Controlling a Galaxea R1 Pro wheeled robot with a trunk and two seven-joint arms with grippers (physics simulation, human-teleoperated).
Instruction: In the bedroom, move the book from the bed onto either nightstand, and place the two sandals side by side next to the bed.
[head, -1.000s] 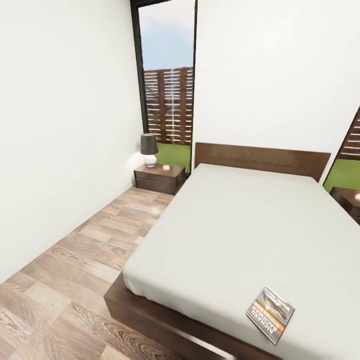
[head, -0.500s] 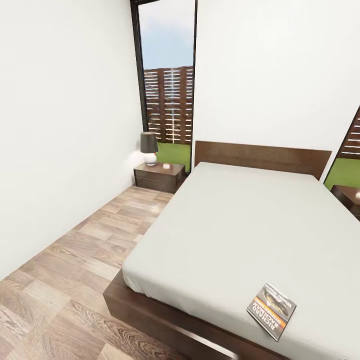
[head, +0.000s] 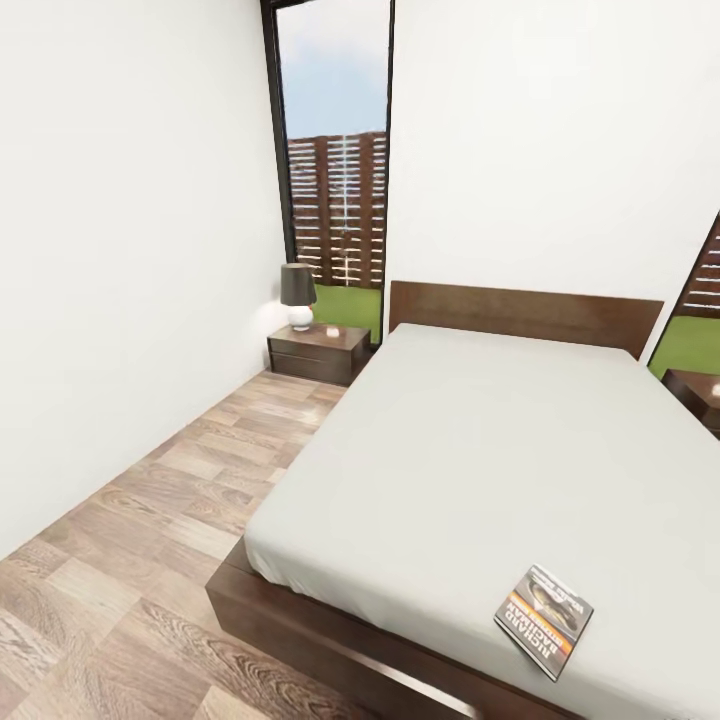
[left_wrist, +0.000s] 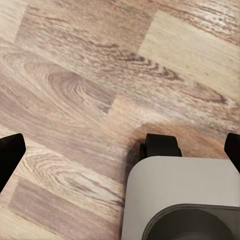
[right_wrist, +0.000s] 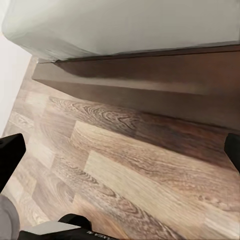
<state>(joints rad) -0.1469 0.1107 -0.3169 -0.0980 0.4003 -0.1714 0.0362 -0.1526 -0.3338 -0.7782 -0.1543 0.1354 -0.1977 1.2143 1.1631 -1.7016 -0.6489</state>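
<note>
Where the bed (head: 470, 470) comes nearest the head camera, the book (head: 543, 621) lies flat on the pale grey-white mattress, close to the foot edge and toward the robot's right. Its long axis runs slantwise across that corner, and the white title lettering reads upside down from here. The cover is dark with an orange band and a greyish picture. At the far left of the dark headboard stands a nightstand (head: 320, 352) carrying a lamp (head: 298, 297), with a tall window (head: 335, 170) behind it; a second nightstand (head: 697, 397) peeks in at the right edge. Wood-plank floor (head: 150, 540) runs along the bed's left side. Both the left hand (left_wrist: 120, 155) and the right hand (right_wrist: 120, 155) are spread wide over the floor, holding nothing; the right wrist view shows the bed's dark frame.
</note>
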